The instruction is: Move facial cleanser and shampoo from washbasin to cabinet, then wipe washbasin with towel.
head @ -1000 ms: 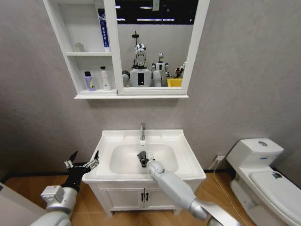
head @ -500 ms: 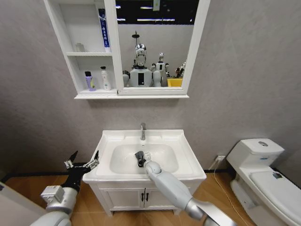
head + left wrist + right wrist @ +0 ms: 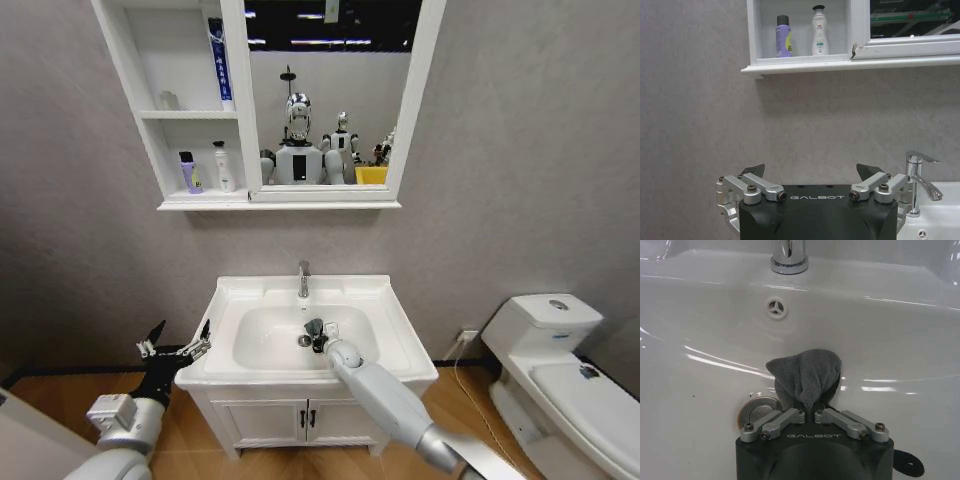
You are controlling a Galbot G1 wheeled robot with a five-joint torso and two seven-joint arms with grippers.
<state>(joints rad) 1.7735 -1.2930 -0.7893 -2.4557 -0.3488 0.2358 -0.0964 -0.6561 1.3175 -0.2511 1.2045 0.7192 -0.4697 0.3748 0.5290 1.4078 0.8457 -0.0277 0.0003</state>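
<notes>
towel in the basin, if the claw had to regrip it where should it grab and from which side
Probably the bunched end, where the right claw already pinches it. The towel stands up in a gathered grey wad off the washbasin bowl, so there's thickness to close on. Come from above and the front rim side: the tap blocks the back, and the drain sits close beside.

Grey towel (image 3: 807, 376), white washbasin (image 3: 900, 325) with chrome tap (image 3: 303, 279), white cabinet (image 3: 240, 100).
</notes>
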